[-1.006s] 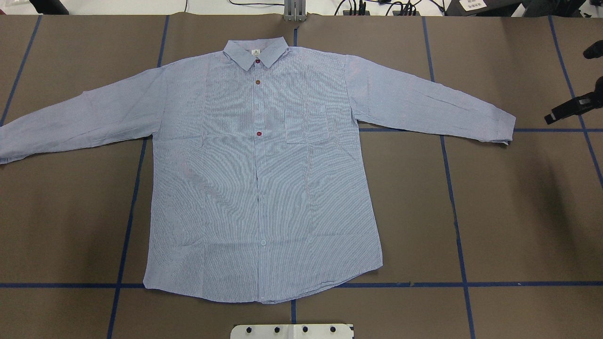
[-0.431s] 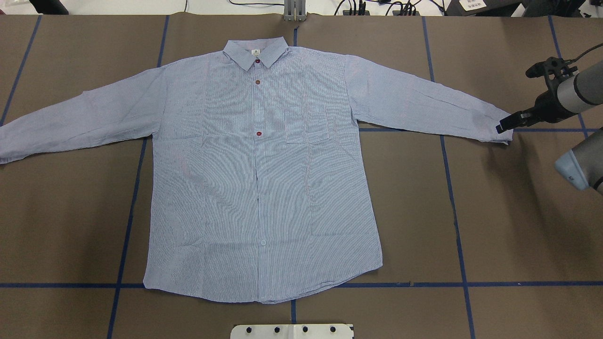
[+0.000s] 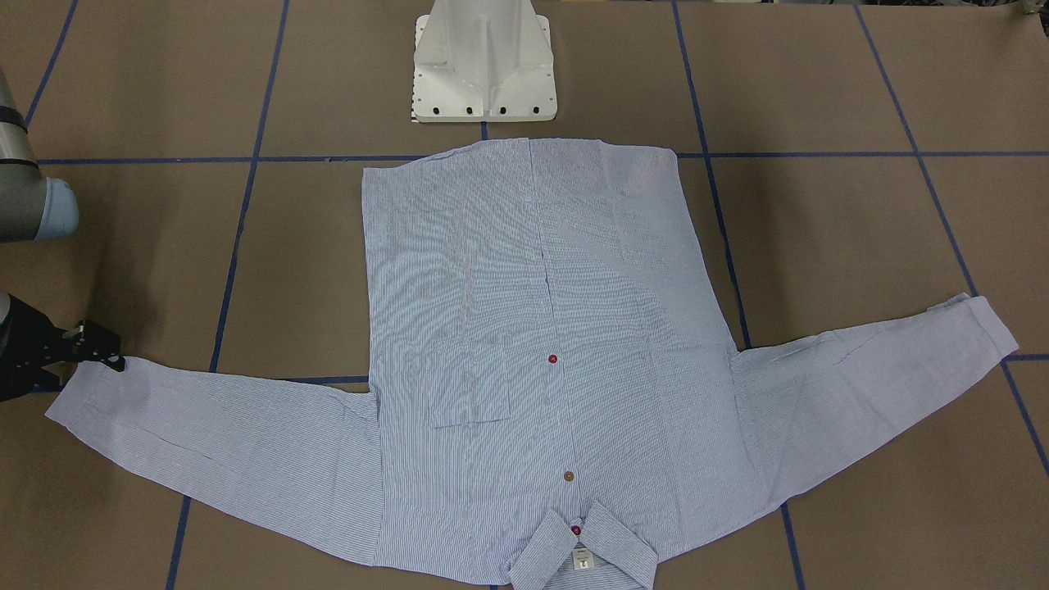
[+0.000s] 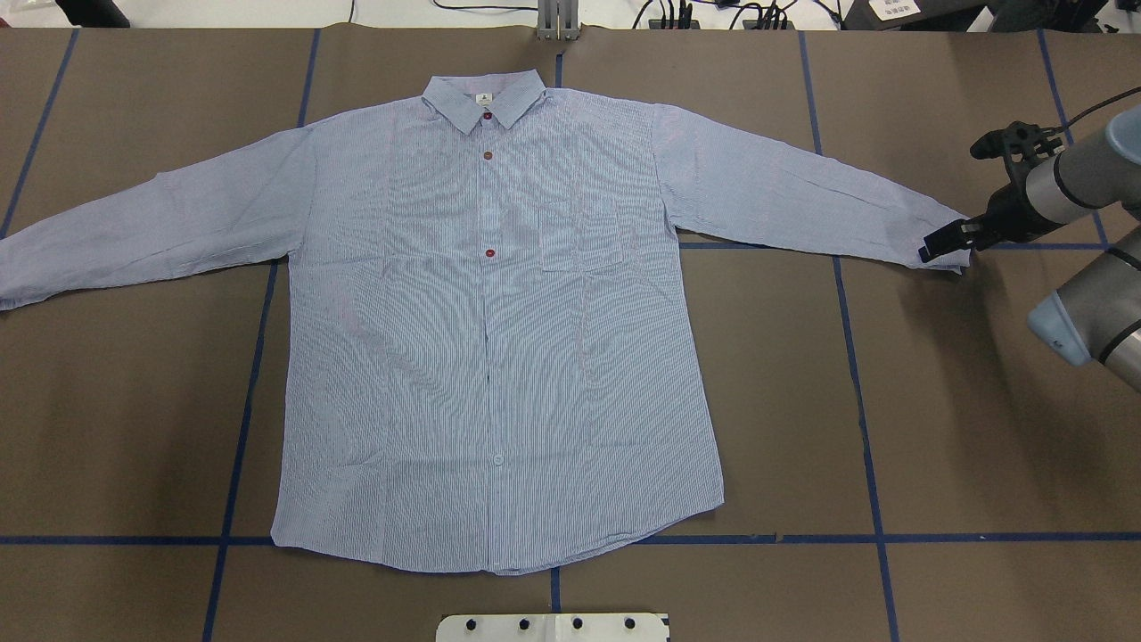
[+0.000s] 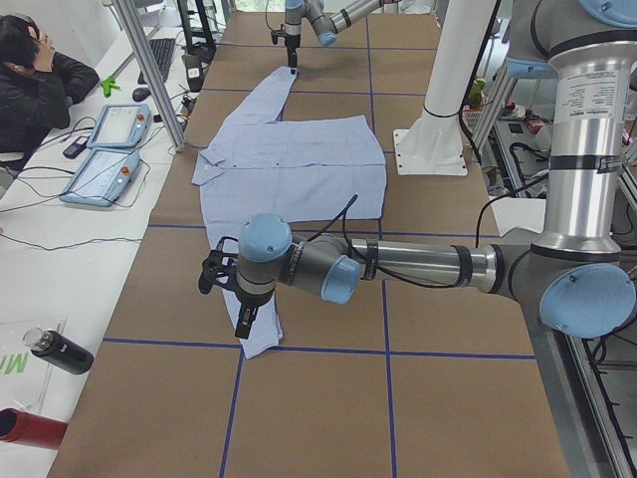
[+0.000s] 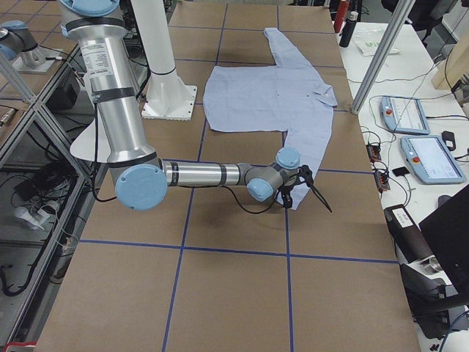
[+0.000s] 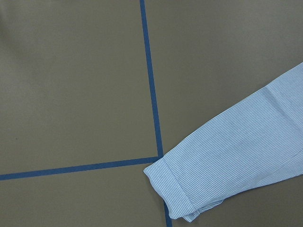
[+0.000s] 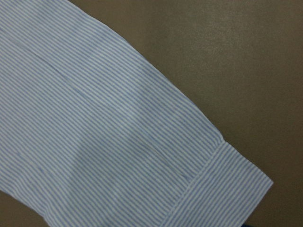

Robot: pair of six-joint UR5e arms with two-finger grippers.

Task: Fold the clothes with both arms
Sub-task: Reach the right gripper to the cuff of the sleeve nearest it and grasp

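On blue-taped brown table (image 4: 980,428) | shirt (image 4: 499,339) flat | left tool (image 5: 243,329), right tool (image 4: 931,250): opening unclear

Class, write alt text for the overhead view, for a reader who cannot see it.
A blue-and-white striped shirt lies flat, buttoned front up, sleeves spread wide, on a brown table marked with blue tape lines. From the right edge the right gripper is at the sleeve cuff there; no other arm shows.

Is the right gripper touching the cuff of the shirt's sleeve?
Cannot tell. In the overhead view the right gripper overlaps the cuff, but no view shows contact or a gap.
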